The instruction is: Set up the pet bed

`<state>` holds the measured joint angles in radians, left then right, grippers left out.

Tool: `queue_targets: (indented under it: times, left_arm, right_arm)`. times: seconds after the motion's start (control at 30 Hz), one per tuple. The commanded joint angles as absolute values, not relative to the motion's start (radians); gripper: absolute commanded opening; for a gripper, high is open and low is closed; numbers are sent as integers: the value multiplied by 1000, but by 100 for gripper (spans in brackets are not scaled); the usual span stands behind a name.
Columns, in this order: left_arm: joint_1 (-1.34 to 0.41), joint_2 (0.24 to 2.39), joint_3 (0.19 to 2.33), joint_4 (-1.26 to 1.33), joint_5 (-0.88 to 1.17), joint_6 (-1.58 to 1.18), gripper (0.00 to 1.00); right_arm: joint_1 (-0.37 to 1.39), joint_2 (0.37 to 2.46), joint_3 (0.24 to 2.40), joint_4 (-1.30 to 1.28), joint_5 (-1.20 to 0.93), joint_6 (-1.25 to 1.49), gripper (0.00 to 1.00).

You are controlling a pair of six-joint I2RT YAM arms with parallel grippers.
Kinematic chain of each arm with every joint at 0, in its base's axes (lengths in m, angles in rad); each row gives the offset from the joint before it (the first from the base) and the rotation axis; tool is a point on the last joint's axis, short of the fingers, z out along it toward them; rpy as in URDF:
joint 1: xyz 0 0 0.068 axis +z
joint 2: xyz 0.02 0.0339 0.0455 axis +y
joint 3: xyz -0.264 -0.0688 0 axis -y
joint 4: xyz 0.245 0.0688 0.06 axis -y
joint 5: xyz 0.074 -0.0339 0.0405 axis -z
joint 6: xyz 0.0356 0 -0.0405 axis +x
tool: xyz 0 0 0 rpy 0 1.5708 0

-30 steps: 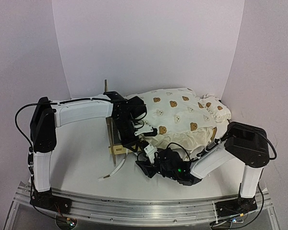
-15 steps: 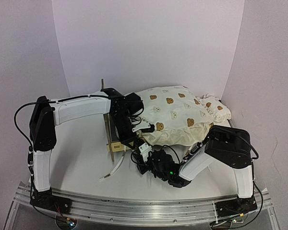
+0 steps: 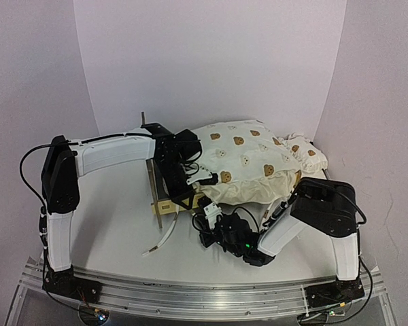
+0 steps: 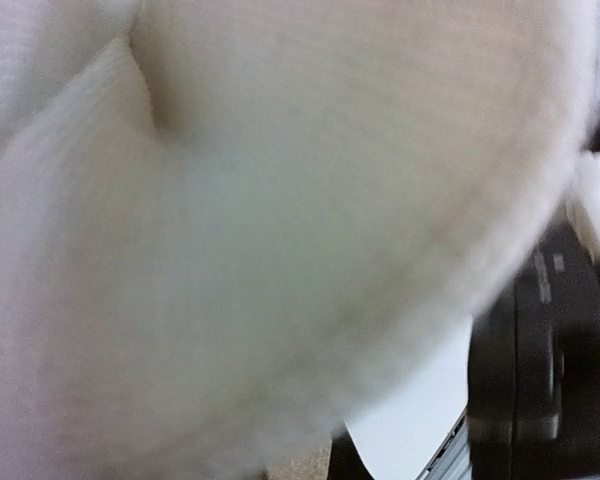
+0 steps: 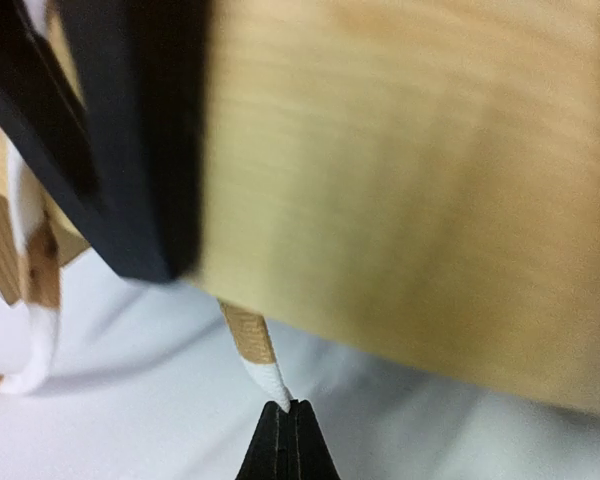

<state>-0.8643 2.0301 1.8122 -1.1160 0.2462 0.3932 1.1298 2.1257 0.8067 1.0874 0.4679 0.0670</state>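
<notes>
Pet bed: the pet bed stands at the middle of the table. Only its light-wood edge and a thin upright post at its 11 o'clock show from above; the rest lies under fabric. In the right wrist view its wood panel fills the upper frame, with the left gripper's black finger at 10 o'clock.
Right gripper: the right gripper is low at the bed's near corner, at the wood edge's 4 o'clock from above. Its jaws are pressed together on the white end of a tie string that hangs from under the panel.
Left gripper: the left gripper is pressed against the cushion's 9 o'clock edge, just over the frame. I cannot tell whether its fingers are closed or apart.
Cushion: the large cream bear-print cushion is bunched over the bed, bulging toward 2 o'clock. Blurred cream cloth fills the left wrist view.
Pillow: the small bear-print pillow touches the cushion at its 3 o'clock.
Loose string: a loose string curves on the table at the bed's 6 o'clock.
</notes>
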Motion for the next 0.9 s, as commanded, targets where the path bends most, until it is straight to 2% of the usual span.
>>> queue_targets:
  times: [0.0, 0.2, 0.47, 0.53, 0.7, 0.87]
  left_arm:
    - [-830, 1978, 1900, -1022, 274, 350, 0]
    - [-830, 1976, 1764, -901, 186, 411, 0]
    - [-830, 1978, 1628, -760, 91, 471, 4]
    - [-830, 1980, 1613, -748, 74, 477, 9]
    - [-830, 1942, 1595, -756, 91, 495, 40]
    - [-830, 1845, 1597, -826, 241, 592, 61]
  right_arm:
    - [1130, 2056, 776, 1092, 430, 106, 0]
    - [1151, 1970, 803, 816, 411, 125, 0]
    - [1150, 1960, 798, 750, 368, 151, 0]
    - [1149, 1964, 811, 717, 349, 161, 0]
    - [1149, 1940, 852, 568, 289, 197, 0]
    - [1149, 1854, 839, 394, 225, 228, 0]
